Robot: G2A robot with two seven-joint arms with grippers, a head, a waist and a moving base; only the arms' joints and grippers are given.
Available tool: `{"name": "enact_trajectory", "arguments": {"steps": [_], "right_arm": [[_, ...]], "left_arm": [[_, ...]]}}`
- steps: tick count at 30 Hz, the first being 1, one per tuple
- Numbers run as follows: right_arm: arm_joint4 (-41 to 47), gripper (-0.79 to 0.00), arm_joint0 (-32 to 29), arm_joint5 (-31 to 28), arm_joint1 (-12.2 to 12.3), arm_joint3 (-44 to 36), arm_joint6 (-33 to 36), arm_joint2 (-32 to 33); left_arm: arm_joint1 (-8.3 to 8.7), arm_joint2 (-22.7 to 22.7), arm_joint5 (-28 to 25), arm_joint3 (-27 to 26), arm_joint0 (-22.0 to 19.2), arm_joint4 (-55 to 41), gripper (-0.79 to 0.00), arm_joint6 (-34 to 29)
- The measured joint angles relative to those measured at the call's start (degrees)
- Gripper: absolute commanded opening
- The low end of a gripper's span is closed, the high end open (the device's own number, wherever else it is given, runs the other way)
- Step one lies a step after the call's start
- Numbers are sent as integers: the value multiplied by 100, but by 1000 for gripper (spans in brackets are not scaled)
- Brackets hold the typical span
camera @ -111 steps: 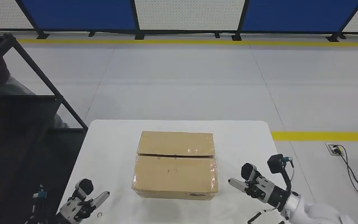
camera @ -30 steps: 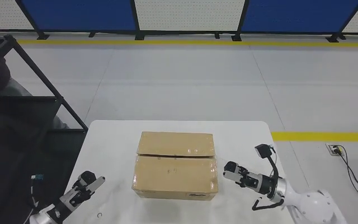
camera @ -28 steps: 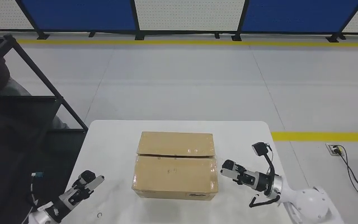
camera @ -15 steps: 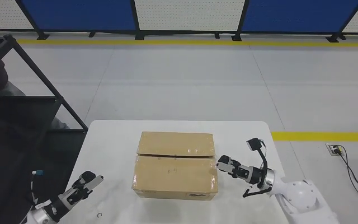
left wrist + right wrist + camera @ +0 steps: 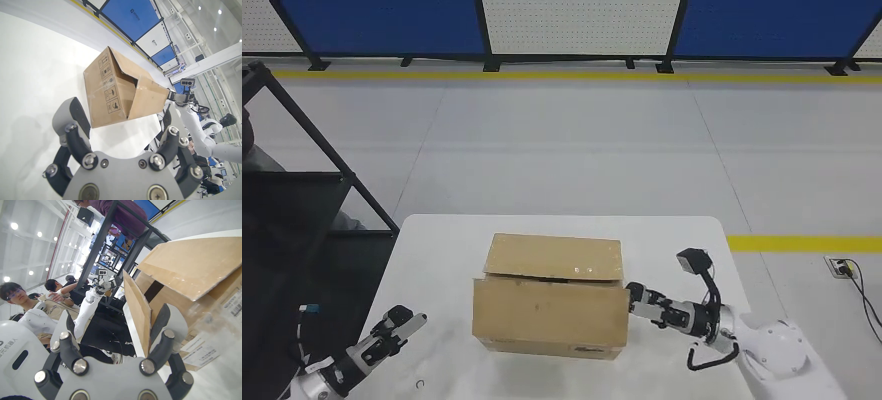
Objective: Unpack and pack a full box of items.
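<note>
While the cardboard box [image 5: 552, 300] sits mid-table, long side toward the robot, its near flap [image 5: 547, 312] stands tipped up and the far flap [image 5: 557, 258] lies flat. At the near flap's right end is the right claw [image 5: 635, 297]. It's spread wide, not clamped on anything, w/ the flap's raw edge standing btw. the fingers and resting against one finger [image 5: 163, 321]. Over by the front-left corner of the table [image 5: 442, 240] hangs the left claw [image 5: 405, 322], well apart from the box, also spread open & empty.

Handling, my guess: corrugated board, so the walls are stiff, but the flaps hinge easily at the crease and will buckle if pushed mid-span. Task says it's full, so prob. some weight, enough to stay put under a light push. Tabletop looks smooth though, so it could slide. Best hold for opening is the free edge of a flap near a corner, pinched across its thickness. To shift the whole box, take both short ends, one claw each. The clear tape [image 5: 211, 321] on the end wall looks slick, so I'd avoid gripping there.

Markings: a column of black handling symbols [image 5: 107, 87] on the left short end, and white stickers [image 5: 200, 349] w/ barcode & small print on the right end, too small for me to read. Inside of the box is dark, so contents can't be made out.
</note>
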Motion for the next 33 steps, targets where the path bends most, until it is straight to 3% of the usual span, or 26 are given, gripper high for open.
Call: {"name": "enact_trajectory", "arguments": {"steps": [8,23,33], "right_arm": [[854,0,-162,-332,98,-247,917,133],[269,0,-860,-374,565,-1462,857,-224],[-284,0,-998,-611,919,-1202,618,-721]], "left_arm": [[0,0,0,0,0,0,0,0],[0,0,0,0,0,0,0,0],[0,0,0,0,0,0,0,0]]}}
